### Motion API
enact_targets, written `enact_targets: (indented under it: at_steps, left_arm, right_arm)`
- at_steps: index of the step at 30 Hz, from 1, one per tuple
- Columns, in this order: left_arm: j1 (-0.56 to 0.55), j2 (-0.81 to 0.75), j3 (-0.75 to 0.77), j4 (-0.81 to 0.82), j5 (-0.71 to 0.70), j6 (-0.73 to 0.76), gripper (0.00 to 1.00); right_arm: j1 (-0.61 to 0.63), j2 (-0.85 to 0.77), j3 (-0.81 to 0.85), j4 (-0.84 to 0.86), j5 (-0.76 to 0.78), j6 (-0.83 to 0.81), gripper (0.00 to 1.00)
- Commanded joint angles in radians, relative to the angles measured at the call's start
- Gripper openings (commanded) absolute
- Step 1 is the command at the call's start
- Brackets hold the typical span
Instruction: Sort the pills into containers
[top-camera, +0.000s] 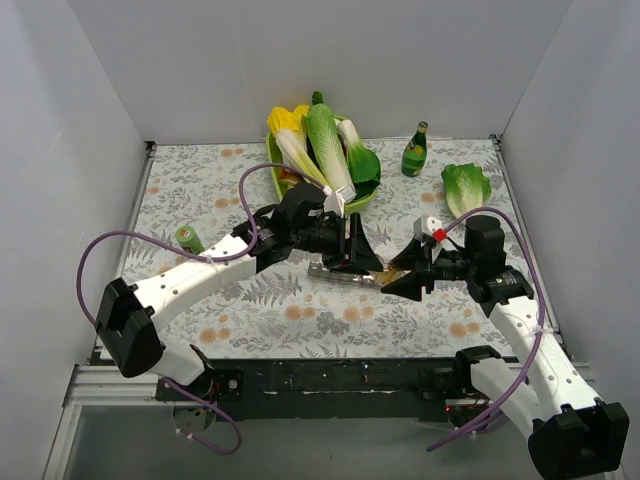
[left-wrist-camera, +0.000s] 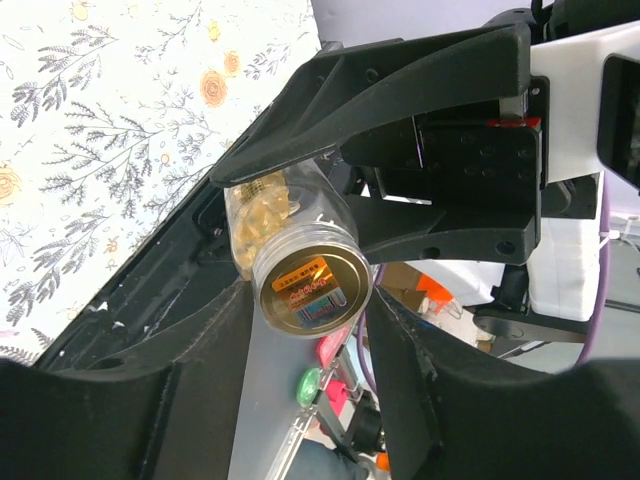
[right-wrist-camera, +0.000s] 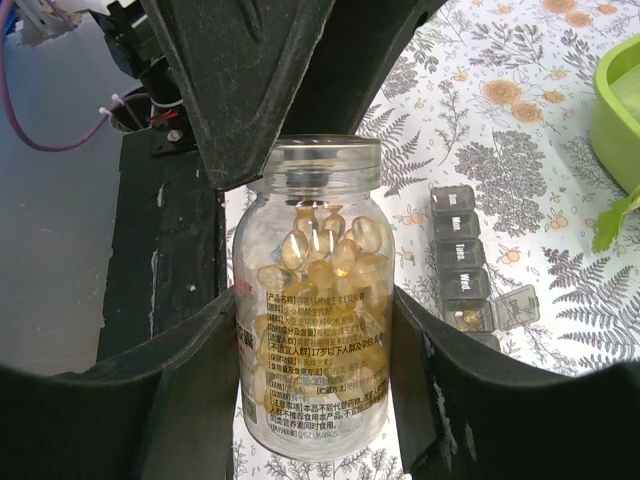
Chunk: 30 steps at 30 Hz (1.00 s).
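two grippers meet over one pill jar at frame centre.
right gripper (right-wrist-camera: 315, 330) pinches the jar (right-wrist-camera: 318, 320); left gripper (left-wrist-camera: 300, 300), jaws spread, flanks it. containers (right-wrist-camera: 468, 268), one lid up, wait centre-right; next, likely tipping pills in.

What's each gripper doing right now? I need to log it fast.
Left gripper: fingers flank the pill jar's end; grip cannot be told.
Right gripper: closed on the pill jar.

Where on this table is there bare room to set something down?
Bare: back-left corner, between tray and can; near edge, in front of the strip. Crowded: centre, where left pincer and right pincer meet by the strip; back-right, bottle and leaf.
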Motion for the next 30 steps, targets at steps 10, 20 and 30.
enact_targets:
  at_steps: [10,20,30]
  left_arm:
    - [-0.008,0.044,0.108,-0.073,0.018,0.082,0.58]
    - [-0.007,0.075,0.155,-0.12,0.012,0.154,0.35]
    - [-0.03,0.023,0.156,-0.133,0.101,0.558,0.19]
  right_arm:
    - [0.015,-0.024,0.031,-0.01,0.006,-0.03,0.01]
    - [0.018,-0.03,0.023,-0.013,0.006,-0.032,0.01]
    - [0.018,-0.029,-0.05,0.221,-0.128,0.26,0.01]
